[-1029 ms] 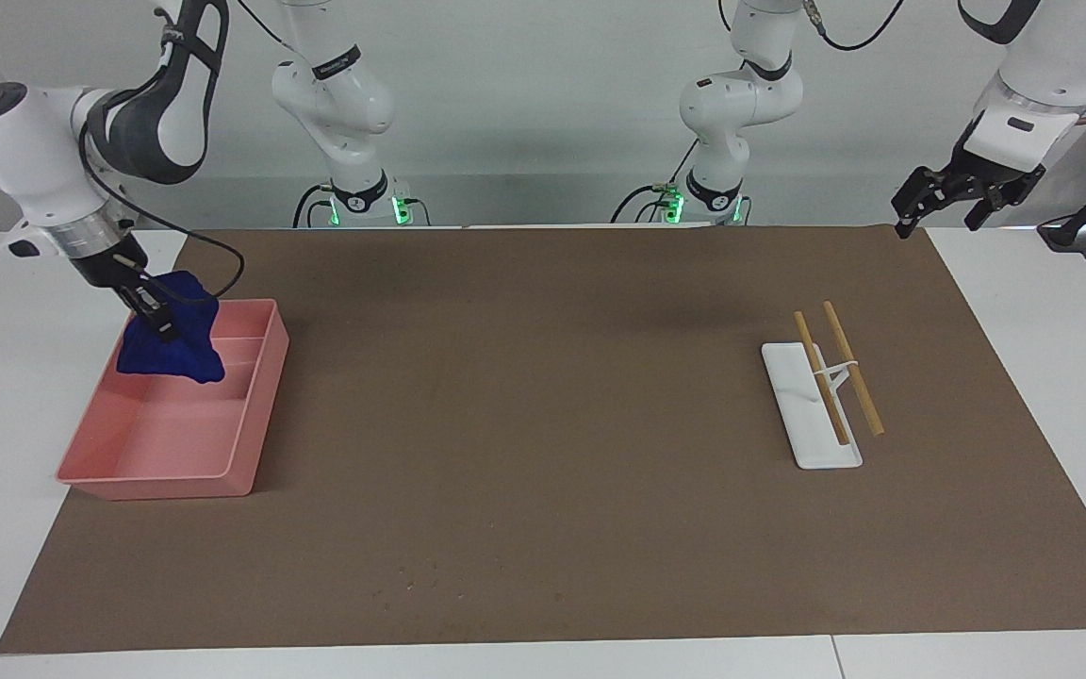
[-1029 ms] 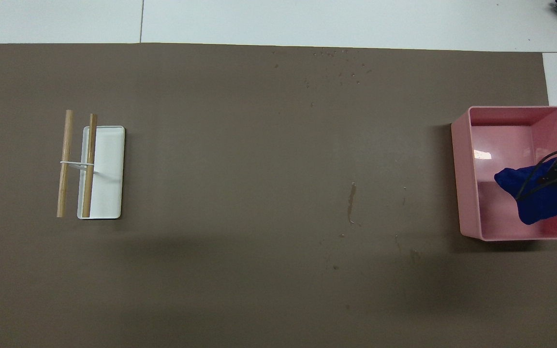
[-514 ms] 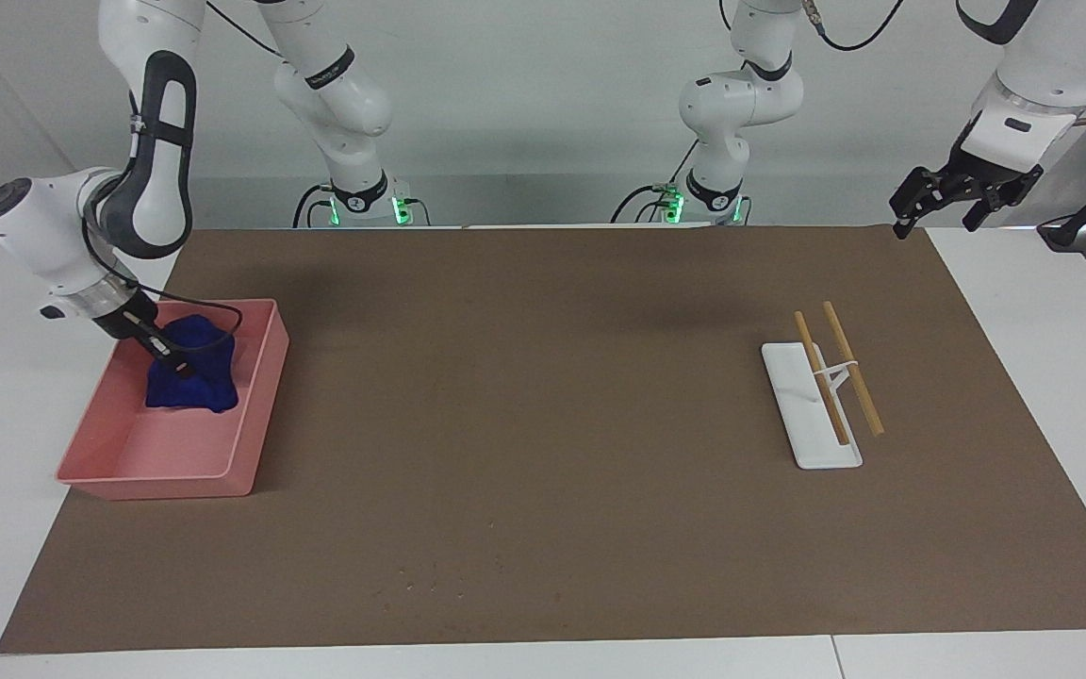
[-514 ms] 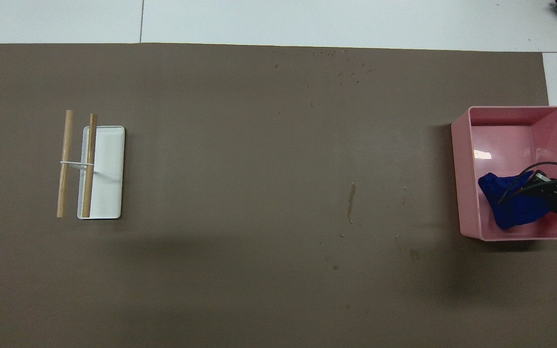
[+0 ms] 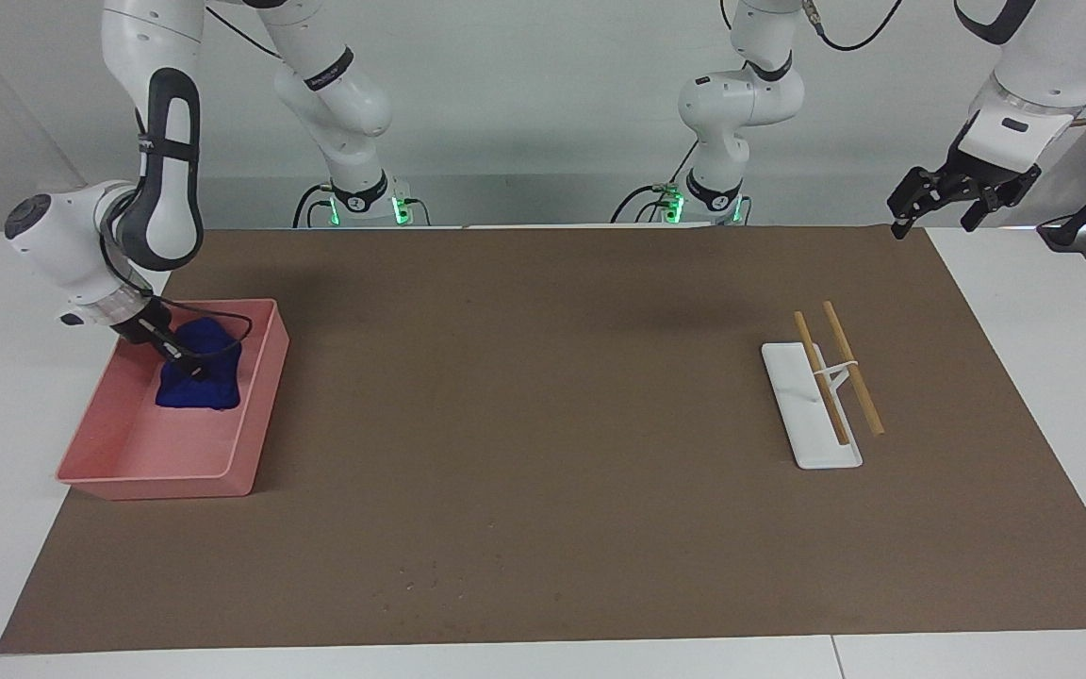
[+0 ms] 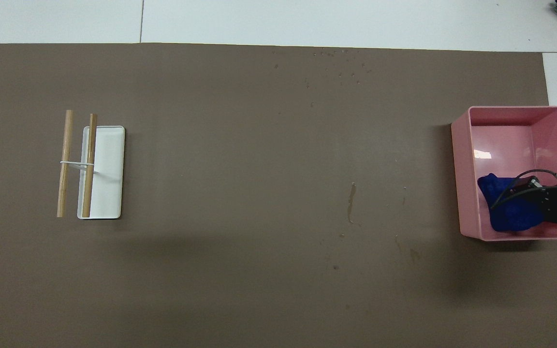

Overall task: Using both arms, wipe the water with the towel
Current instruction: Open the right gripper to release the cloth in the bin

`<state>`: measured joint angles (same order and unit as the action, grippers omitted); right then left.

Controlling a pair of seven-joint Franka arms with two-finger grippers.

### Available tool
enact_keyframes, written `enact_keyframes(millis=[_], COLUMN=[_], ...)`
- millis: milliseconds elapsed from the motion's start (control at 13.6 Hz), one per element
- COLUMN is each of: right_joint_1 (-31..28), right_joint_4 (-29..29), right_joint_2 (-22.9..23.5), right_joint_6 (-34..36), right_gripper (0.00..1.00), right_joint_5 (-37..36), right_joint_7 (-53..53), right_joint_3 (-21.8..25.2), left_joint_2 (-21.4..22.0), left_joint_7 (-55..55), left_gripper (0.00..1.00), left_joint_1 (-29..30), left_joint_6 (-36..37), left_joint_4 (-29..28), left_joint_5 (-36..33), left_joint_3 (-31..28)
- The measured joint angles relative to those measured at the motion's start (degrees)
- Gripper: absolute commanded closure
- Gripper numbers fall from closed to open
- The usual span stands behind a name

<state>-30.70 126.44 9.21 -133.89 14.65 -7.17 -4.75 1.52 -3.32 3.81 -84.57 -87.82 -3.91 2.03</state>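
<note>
Facing view shows the pink tray [image 5: 255, 415] at the right arm's end of the desk [image 5: 1024, 377], sitting on the brown mat [image 5: 543, 424]. It is an open, single-compartment tray, and the only thing in it is the towel [image 5: 208, 387], a bunched deep-blue lump lying on the tray floor in the half nearer the robots, close to the wall that faces the middle of the mat. The rest of the tray floor is bare pink.

The right hand [image 5: 187, 363] reaches down into the tray from the outer edge and is at the towel's top; whether its fingers are apart or clamped on the cloth I cannot tell, since the black tips merge with the dark fabric. In the overhead view the same hand [image 6: 525, 195] covers part of the towel [image 6: 510, 217] inside the tray [image 6: 462, 179].

The left hand [image 5: 939, 203] hangs in the air over the middle of the mat's edge at the left arm's end, its fingers spread apart and holding nothing; that arm waits.

A white rack [image 5: 802, 415] with two wooden rods [image 5: 852, 368] stands on the mat toward the left arm's end, well apart from the tray
</note>
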Motion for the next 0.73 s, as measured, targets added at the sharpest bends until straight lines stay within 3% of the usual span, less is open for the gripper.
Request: enact_keyframes(millis=[441, 735], right_joint_1=[0.47, 6.92], right_joint_4=[-4.40, -5.13], right_joint_2=[-6.69, -13.65], right_joint_6=[8.67, 13.71], right_gripper=[0.00, 0.00], right_joint_5=[-0.04, -5.41], right_joint_7=[0.09, 0.55], right_joint_3=[-0.88, -1.41], left_joint_2=[0.00, 0.00], left_joint_7=[0.00, 0.00], left_gripper=[0.00, 0.00], left_joint_1=[-1.10, -1.17], left_joint_6=[0.05, 0.09], left_joint_4=[-0.02, -0.02], left_joint_5=[0.03, 0.04], left_joint_3=[-0.23, -0.33])
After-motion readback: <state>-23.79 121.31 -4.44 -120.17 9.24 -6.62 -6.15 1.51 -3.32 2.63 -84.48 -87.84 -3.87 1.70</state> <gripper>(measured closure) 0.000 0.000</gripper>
